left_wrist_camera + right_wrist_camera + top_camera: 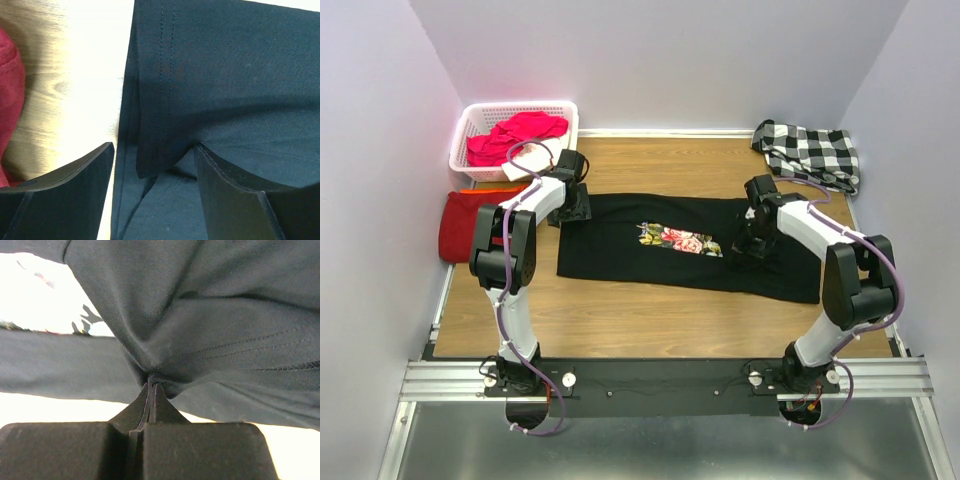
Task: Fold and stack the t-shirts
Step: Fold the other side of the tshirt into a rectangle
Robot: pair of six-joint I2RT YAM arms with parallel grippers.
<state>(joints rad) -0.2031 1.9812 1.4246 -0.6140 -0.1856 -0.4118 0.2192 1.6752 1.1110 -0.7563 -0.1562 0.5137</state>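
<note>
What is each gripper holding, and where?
Right gripper pinches a bunched fold of the black tee near its right end. Left gripper is open, holding nothing.

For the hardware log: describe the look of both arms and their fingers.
Both the left arm and right arm have white links with bulky black joint housings. A purple cable loops along each. The fingers are matte black, flat and tapering toward the tips.

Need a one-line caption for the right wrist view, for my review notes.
Right pincer shut on a gathered pinch of the black t-shirt, the cloth puckering around its tips.
</note>
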